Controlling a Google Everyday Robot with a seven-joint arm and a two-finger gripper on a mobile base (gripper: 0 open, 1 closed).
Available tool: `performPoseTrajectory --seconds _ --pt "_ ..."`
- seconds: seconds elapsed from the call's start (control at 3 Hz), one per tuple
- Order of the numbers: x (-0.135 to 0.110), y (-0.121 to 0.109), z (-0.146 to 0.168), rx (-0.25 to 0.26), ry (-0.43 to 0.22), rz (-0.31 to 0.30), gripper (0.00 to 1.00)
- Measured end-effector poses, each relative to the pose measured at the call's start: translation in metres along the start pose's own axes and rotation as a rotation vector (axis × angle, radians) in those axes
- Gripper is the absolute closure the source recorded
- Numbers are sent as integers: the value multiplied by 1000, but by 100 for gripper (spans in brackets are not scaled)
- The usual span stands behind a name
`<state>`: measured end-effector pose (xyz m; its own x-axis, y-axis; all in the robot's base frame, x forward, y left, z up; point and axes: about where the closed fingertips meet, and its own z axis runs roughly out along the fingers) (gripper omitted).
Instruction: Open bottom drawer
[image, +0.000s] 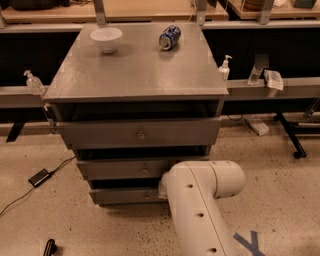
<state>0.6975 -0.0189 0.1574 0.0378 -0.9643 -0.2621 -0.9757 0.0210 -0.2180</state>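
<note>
Camera view: single view looking down over the white arm (200, 210) toward the grey cabinet (135, 70).
Gripper: the gripper (162, 189) is almost wholly hidden behind the arm's last link, low at the cabinet front; whether it is wide or closed, I cannot tell.
Bottom drawer: the bottom drawer (122, 196) lies right against the gripper and stretches away to the gripper's left in the view; its front looks closed or nearly so.
Long axis: the drawer front runs side to side; I judge the pull must come straight out toward the camera.
Above: the middle drawer (115, 169), then the top drawer (100, 134).
</note>
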Motion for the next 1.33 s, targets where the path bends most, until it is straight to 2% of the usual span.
performPoseTrajectory --seconds 0.33,0.67,1.0,1.33 --pt "-1 2 -1 -6 -2 -4 95" --pt "-4 6 -3 -17 -8 -10 100" --pt "-16 27 -3 -71 -37 -39 100" --pt "-16 27 -3 -72 -37 -39 100"
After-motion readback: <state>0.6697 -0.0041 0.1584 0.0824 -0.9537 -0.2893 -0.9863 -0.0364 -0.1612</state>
